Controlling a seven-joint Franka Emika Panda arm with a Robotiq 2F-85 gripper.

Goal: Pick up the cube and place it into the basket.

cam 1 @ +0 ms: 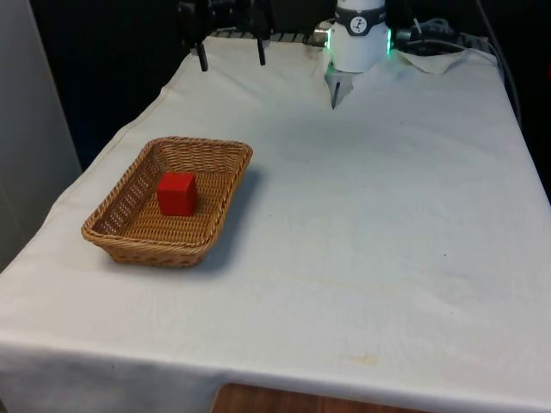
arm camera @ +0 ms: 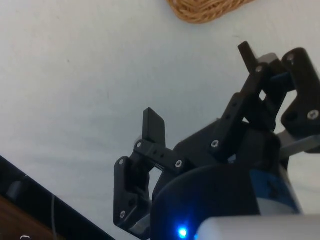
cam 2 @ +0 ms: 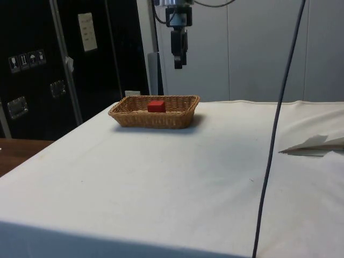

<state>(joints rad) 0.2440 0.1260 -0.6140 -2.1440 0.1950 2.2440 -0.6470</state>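
On the worktop, front view's left: shallow rectangular woven wicker basket [cam 1: 225,194], tan-brown, sitting flat on the white cloth.
Basket contents: one small red cube [cam 1: 176,194], resting on the basket floor, roughly centred, upright, flat face down; nothing else inside.
Cube, side view: red cube [cam 2: 156,106] top edge pokes just above the basket [cam 2: 172,116] rim line, well inside the walls, not touching any wall that I can tell.
Basket, wrist view: a curved bit of the wicker rim [arm camera: 210,10] shows past the fingers, on the white cloth.
End effector: black two-finger end effector [cam 1: 232,54] raised well above the worktop at the far end, fingers spread wide apart, nothing between them.
End effector, side view: hangs high over the far side of the basket [cam 2: 180,63], clear of the rim, not touching basket or cube.
End effector, wrist view: both fingertips well separated [arm camera: 200,85], empty gap, cloth seen between them.
Worktop: white cloth-covered worktop [cam 1: 387,241], mostly flat, a few faint marks.
Other: dark cable [cam 2: 271,140] hanging down across the side view, in front of the worktop; folded white cloth edge [cam 2: 317,144] at the side view's right.
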